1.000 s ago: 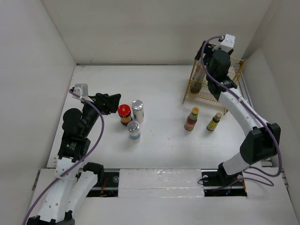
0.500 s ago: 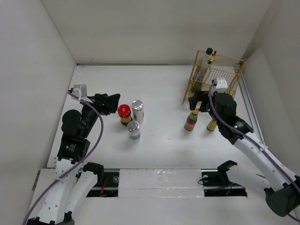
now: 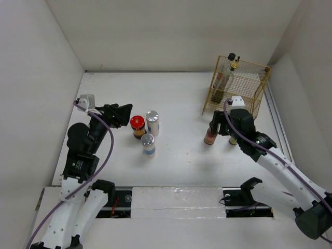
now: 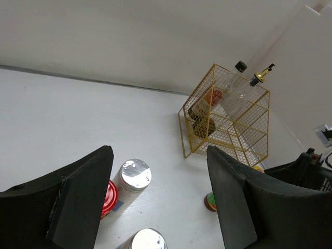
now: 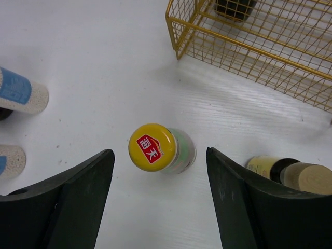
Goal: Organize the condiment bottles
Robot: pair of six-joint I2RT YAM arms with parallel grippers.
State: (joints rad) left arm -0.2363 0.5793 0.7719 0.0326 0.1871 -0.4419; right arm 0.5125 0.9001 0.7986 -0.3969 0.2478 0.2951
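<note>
Pincer of right arm (image 5: 158,153) has dropped over yellow-capped bottle (image 3: 210,136).

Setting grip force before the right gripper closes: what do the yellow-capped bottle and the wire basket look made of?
Yellow-capped bottle: smooth, glossy yellow cap with a printed red logo, probably plastic. The body is mostly hidden under the cap, so glass or plastic is unclear. Basket: thin rigid wire grid, likely metal with a yellow coating.

White table (image 3: 181,104): basket (image 3: 213,98), prob. 5 btls (image 3: 152,122).

Both arms (image 3: 284,170): white shells, black joints, purple cables (image 3: 111,139) looped outside. White camera block (image 3: 86,100) per wrist; black wedge-shaped tool fingers (image 4: 78,205).
</note>
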